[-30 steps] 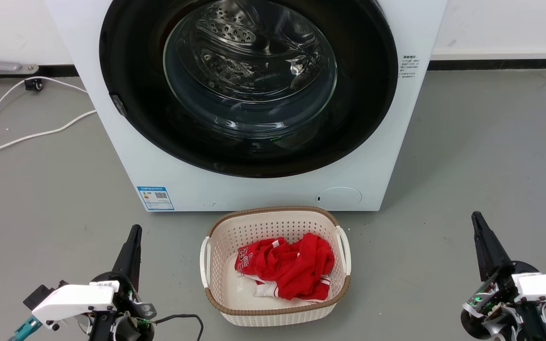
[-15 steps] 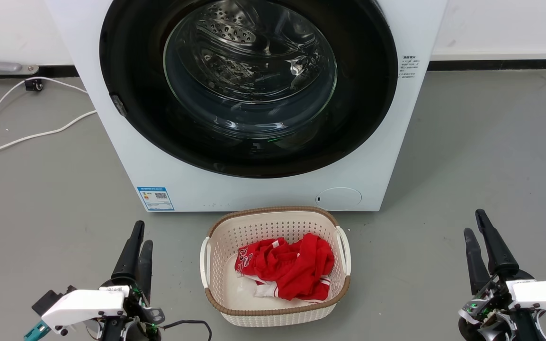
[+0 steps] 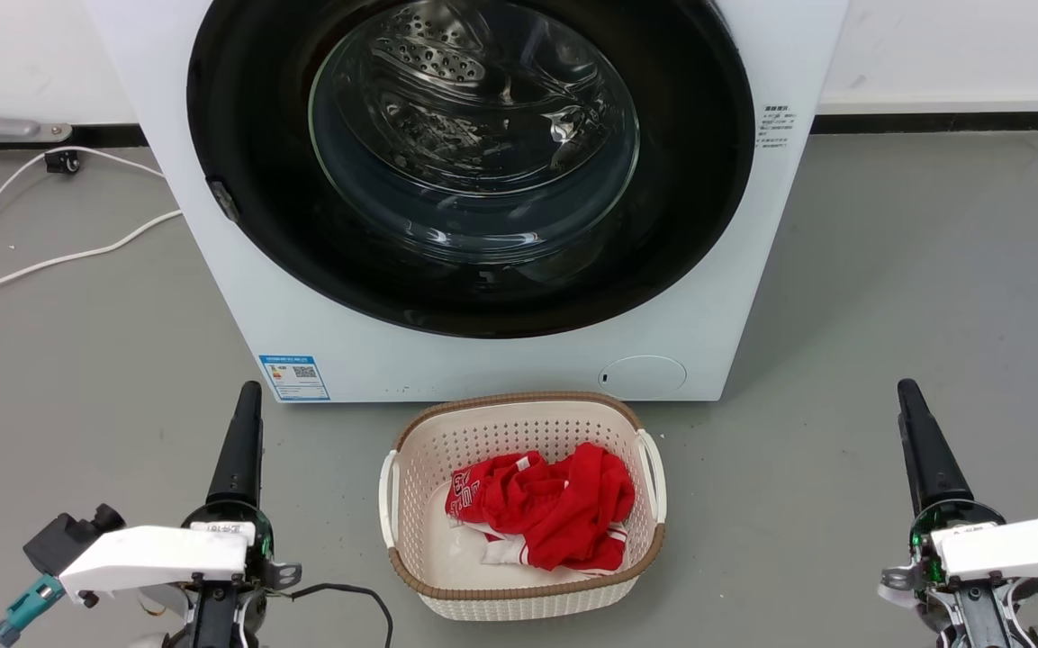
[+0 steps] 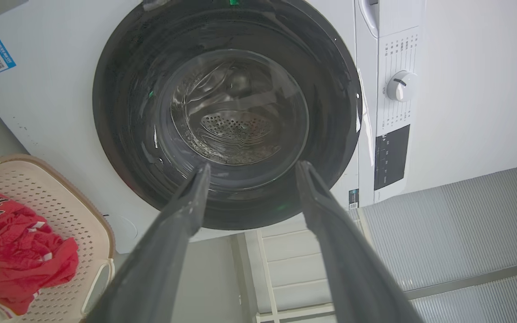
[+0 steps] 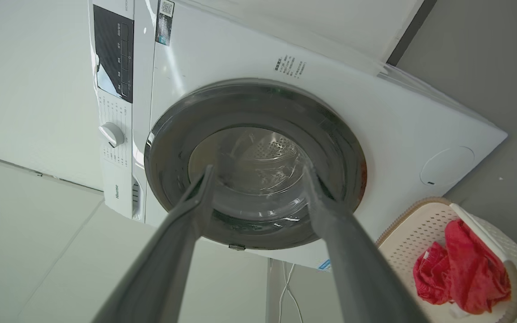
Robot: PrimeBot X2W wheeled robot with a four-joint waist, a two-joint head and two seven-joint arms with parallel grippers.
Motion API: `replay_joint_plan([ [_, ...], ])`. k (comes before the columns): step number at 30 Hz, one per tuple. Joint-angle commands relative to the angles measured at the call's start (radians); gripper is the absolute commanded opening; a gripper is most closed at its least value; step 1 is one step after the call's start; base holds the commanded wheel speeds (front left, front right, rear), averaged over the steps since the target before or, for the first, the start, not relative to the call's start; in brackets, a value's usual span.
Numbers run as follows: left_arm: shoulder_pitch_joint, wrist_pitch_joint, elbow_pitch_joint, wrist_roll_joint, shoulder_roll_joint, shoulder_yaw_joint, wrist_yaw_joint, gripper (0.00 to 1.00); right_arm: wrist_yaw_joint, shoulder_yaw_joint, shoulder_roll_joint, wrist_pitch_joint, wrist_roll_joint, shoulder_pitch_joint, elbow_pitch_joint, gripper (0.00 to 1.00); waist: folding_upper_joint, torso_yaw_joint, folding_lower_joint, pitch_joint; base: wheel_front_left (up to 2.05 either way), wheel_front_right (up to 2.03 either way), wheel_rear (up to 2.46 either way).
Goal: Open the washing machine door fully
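Plainly: Door Shut, Fingers Spread

The washing machine door [image 3: 473,162] is seen closed flush against the washing machine [image 3: 500,364] (drum visible through the glass). The left gripper [image 4: 251,170] and right gripper [image 5: 258,170] are held wide apart, nothing grasped, well short of it.
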Motion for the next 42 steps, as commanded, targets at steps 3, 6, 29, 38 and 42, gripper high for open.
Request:
replay_joint_plan([
  [3,-0.026,-0.018,-0.045,0.085,0.004,-0.006,-0.002,1.00,0.000,0.004,-0.001,-0.019,-0.094,-0.008,-0.047,1.00,-0.0001,-0.001,0.0000,0.001,0.00,0.00,0.00],
  [6,-0.025,-0.029,-0.063,0.150,0.003,-0.008,-0.002,1.00,0.000,0.009,0.000,-0.030,-0.170,-0.004,-0.067,1.00,-0.0001,-0.001,0.0000,0.001,0.00,0.00,0.00],
  [29,0.004,-0.105,-0.106,0.649,0.002,-0.052,0.027,1.00,0.000,0.044,0.003,-0.088,-0.696,0.037,-0.134,1.00,-0.0001,-0.013,0.0000,-0.001,0.00,0.00,0.00],
  [38,0.017,-0.131,-0.102,0.811,0.006,-0.067,0.044,1.00,0.000,0.059,0.004,-0.090,-0.826,0.051,-0.156,1.00,-0.0001,-0.015,0.0000,-0.005,0.00,0.00,0.00],
  [42,0.023,-0.142,-0.098,0.868,0.011,-0.074,0.052,1.00,0.000,0.063,0.004,-0.085,-0.877,0.054,-0.168,1.00,-0.0001,-0.015,0.0000,-0.006,0.00,0.00,0.00],
])
